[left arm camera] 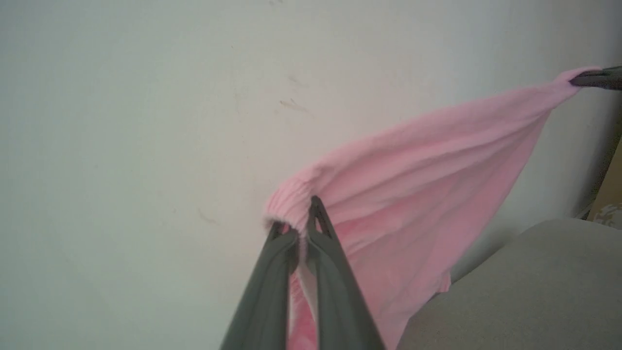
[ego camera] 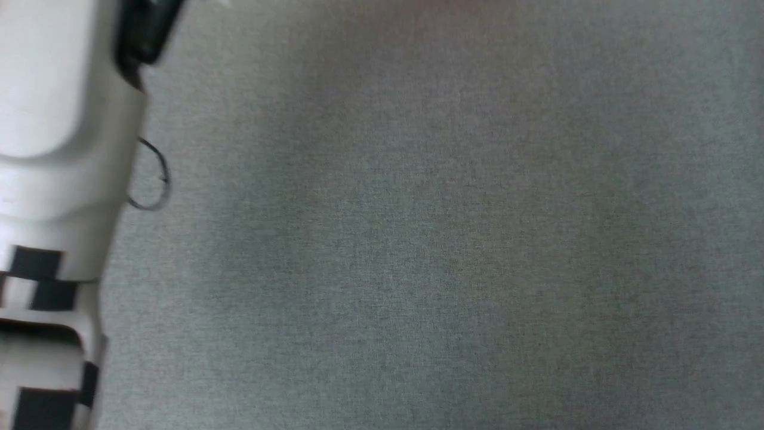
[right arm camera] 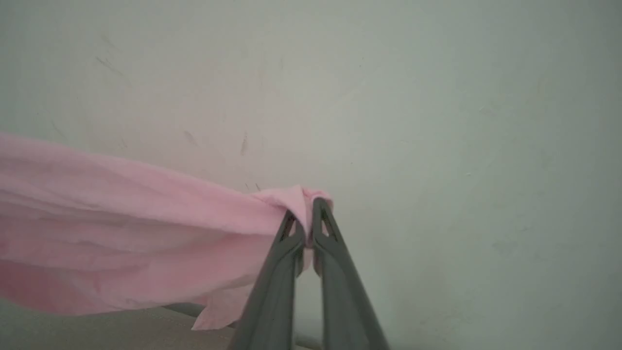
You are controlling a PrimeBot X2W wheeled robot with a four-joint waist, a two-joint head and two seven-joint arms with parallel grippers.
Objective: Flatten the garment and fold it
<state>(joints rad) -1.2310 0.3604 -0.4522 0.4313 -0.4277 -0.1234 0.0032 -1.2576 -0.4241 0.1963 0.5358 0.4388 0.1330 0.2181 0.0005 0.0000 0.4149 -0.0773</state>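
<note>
The light pink garment (left arm camera: pixel 413 184) hangs stretched in the air between my two grippers, in front of a pale wall. In the left wrist view my left gripper (left arm camera: pixel 297 218) is shut on its gathered waistband end, and the right gripper's dark fingertips (left arm camera: pixel 595 78) pinch the far corner at the upper right. In the right wrist view my right gripper (right arm camera: pixel 305 214) is shut on a corner of the garment (right arm camera: pixel 121 233), which sags away to the left. My pale left forearm (ego camera: pixel 54 149) rises along the left edge of the head view.
A grey fabric-covered table (ego camera: pixel 418 239) spreads across the head view; its edge (left arm camera: pixel 525 287) shows under the hanging cloth in the left wrist view. A pale, scuffed wall (right arm camera: pixel 437 121) stands behind. A thin dark cable loop (ego camera: pixel 156 176) hangs beside the forearm.
</note>
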